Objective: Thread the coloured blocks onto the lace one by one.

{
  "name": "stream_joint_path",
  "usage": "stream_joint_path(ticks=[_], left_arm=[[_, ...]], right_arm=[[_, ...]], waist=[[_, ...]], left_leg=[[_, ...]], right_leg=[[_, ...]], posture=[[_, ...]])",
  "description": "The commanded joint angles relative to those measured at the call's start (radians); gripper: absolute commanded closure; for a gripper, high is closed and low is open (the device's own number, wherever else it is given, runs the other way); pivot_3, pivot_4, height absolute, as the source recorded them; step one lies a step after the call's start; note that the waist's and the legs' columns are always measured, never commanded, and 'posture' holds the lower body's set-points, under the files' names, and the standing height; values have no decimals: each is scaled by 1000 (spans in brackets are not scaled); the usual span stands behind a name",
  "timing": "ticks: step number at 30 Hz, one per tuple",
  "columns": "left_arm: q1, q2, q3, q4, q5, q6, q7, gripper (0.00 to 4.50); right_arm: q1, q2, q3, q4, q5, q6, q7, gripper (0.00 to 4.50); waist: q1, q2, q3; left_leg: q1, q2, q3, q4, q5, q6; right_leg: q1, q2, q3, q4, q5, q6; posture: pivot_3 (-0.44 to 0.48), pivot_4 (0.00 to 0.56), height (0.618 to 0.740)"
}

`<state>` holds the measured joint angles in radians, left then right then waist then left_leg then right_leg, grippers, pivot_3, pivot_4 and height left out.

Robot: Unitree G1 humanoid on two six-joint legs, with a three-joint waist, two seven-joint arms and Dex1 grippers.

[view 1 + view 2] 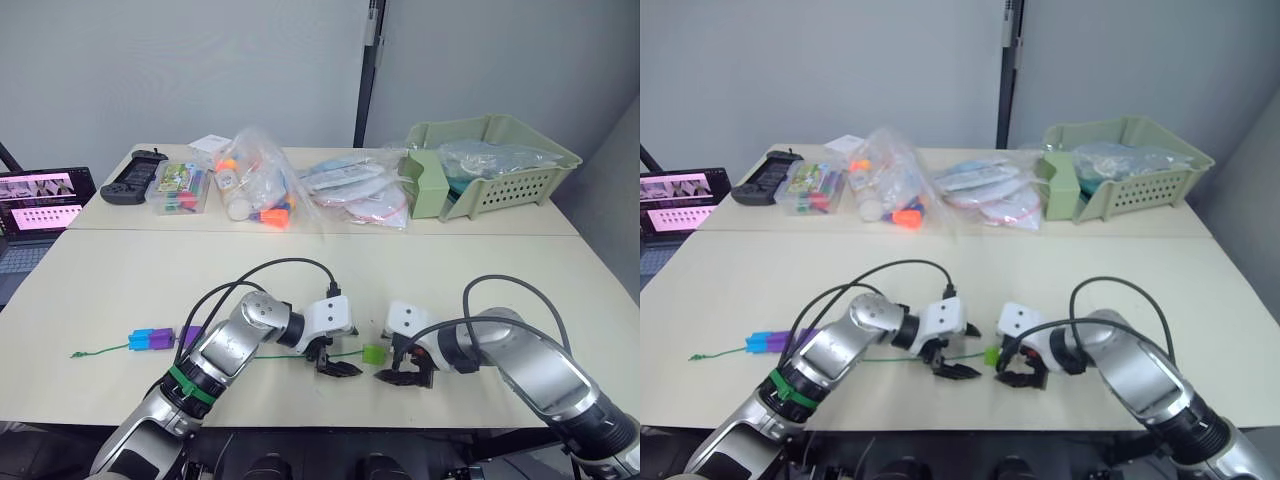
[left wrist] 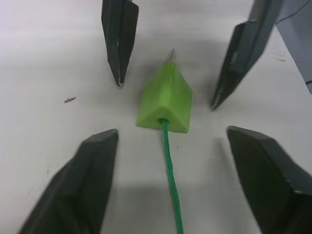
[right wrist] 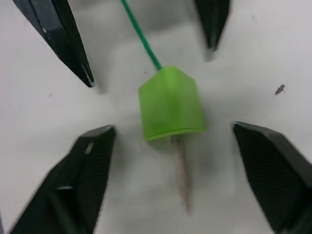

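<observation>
Pale beige table (image 1: 120,280) with a clutter of bagged toys (image 1: 255,185) and a green basket (image 1: 500,160) along the far edge. Near the front edge the light green block (image 2: 165,102) sits on the table, already on the lace (image 2: 171,185), pale tip poking out the other side. Left gripper (image 1: 335,365) and right gripper (image 1: 400,377) flank the block, both spread wide, touching nothing. The purple and blue blocks (image 1: 150,340) sit further left of it along the lace.
</observation>
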<state>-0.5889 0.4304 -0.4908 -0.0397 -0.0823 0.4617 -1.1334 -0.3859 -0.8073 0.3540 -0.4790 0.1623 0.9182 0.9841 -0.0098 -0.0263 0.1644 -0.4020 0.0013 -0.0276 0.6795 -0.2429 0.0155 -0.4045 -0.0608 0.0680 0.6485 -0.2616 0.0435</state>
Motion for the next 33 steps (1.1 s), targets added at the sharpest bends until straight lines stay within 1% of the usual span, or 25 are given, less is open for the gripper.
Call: stream_joint_path(ticks=[1,5,7,11,12,13,20,21,29,31,33], left_arm=[[-25,-25,-26,-15,9,-45,-8,57],[-47,-100,-66,73,42,-108,27,57],[-51,-121,-75,115,54,-122,32,57],[-54,-127,-96,198,97,-167,35,57],[-51,-123,-100,207,103,-173,28,593],[-48,-119,-102,214,108,-177,22,836],[-38,-104,-99,219,110,-173,6,3086],[-36,-102,-99,218,110,-173,4,3163],[-38,-100,-98,218,114,-169,2,3163],[-39,-100,-98,218,114,-168,1,3163],[-40,-100,-99,217,114,-169,-1,3163]], right_arm=[[35,-22,-94,-85,48,9,-15,0],[171,-62,-213,-142,91,-70,-9,0],[216,-72,-238,-138,92,-105,-16,0],[270,-78,-257,-125,94,-149,-30,0],[272,-75,-259,-121,98,-154,-35,0],[272,-72,-260,-118,101,-159,-39,0],[258,-66,-244,-83,103,-189,-54,0],[255,-63,-239,-78,101,-192,-57,0],[197,-31,-162,17,68,-245,-60,0],[190,-29,-148,33,63,-255,-58,516],[186,-34,-133,52,50,-266,-54,1142]], waist=[[1,0,0],[12,0,0],[13,0,0],[3,0,0],[2,0,0],[1,0,0],[-2,0,0],[-2,0,0],[-4,0,0],[-4,0,0],[-4,0,0]], left_leg=[[-1,0,0,0,0,0],[-2,-1,0,0,0,0],[-2,-1,0,1,0,0],[-1,-1,1,0,0,0],[0,0,1,0,0,0],[0,0,1,0,0,0],[2,-1,1,1,0,0],[2,-1,1,1,0,0],[3,0,1,1,0,0],[3,0,1,1,0,0],[3,0,1,0,0,0]], right_leg=[[0,0,0,0,0,0],[0,-1,0,-1,0,1],[0,0,0,-1,0,1],[0,0,1,-1,0,1],[0,1,0,-1,0,1],[1,1,0,-1,0,1],[3,0,1,-1,0,1],[3,0,1,-1,0,1],[3,1,1,-1,0,1],[3,1,1,-1,0,1],[3,1,1,-1,0,1]], posture=[[0,150,740],[0,150,740],[0,150,740],[0,150,740],[0,150,740],[0,150,740],[0,150,740],[0,150,740],[0,150,740],[0,150,740],[0,150,740]])
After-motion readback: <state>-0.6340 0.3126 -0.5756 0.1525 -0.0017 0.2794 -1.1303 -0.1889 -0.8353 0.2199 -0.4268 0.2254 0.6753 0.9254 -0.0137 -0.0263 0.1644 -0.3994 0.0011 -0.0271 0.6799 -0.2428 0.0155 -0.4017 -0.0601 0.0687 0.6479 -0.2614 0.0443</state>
